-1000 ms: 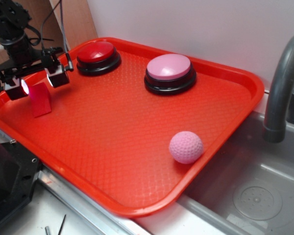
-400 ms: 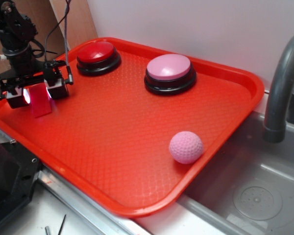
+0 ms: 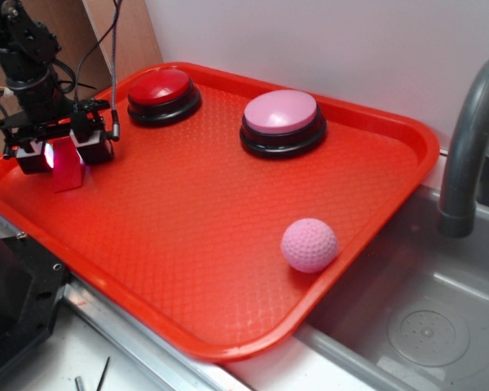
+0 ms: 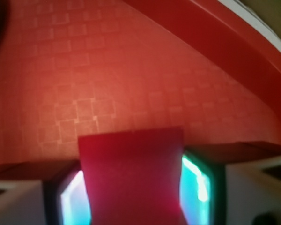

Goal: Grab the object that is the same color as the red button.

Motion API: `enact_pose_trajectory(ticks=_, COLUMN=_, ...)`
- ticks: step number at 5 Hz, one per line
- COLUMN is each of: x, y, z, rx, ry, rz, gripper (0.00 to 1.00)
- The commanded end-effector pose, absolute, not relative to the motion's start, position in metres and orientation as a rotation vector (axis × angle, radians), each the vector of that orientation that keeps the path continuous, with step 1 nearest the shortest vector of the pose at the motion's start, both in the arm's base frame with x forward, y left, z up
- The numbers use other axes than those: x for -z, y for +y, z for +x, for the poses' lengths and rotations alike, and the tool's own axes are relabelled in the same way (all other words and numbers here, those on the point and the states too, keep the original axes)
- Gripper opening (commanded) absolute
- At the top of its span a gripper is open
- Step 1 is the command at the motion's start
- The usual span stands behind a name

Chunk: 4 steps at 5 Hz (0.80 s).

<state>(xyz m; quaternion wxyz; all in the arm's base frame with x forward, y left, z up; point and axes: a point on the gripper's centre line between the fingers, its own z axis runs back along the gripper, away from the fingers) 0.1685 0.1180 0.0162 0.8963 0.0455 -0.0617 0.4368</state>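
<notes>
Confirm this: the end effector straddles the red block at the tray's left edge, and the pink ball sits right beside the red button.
Not quite. The ball sits near the tray's front right edge, far from the red button, per the exterior view. The end effector does straddle the red block.

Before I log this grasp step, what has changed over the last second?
The claw has closed in around the red block, its fingers now flanking it on both sides; the wrist view shows the block filling the gap between them. The block has shifted only slightly. The red button, pink button, pink ball and tray stayed put.

flat red block (image 3: pixel 67 165) upright, red button (image 3: pixel 161 90) behind
</notes>
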Motion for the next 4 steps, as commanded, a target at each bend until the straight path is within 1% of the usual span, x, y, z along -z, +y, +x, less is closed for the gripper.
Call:
enact_pose_trajectory(ticks=1, x=-0.116, y=0.080, z=0.163, rx=-0.604, ry=-0.250, rz=0.063, gripper=0.00)
enact_pose_trajectory(ticks=2, x=-0.167, y=0.054, z=0.164, rx=-0.503, ry=-0.208, rz=0.037, gripper=0.00)
enact_pose_trajectory(ticks=3, x=-0.199, y=0.025, z=0.175, rx=-0.321, ry=-0.114, rz=-0.051, gripper=0.00)
enact_pose_trajectory(ticks=4, x=-0.206, y=-0.011, z=0.177, rx=-0.172, ry=-0.078, rz=-0.019, gripper=0.00)
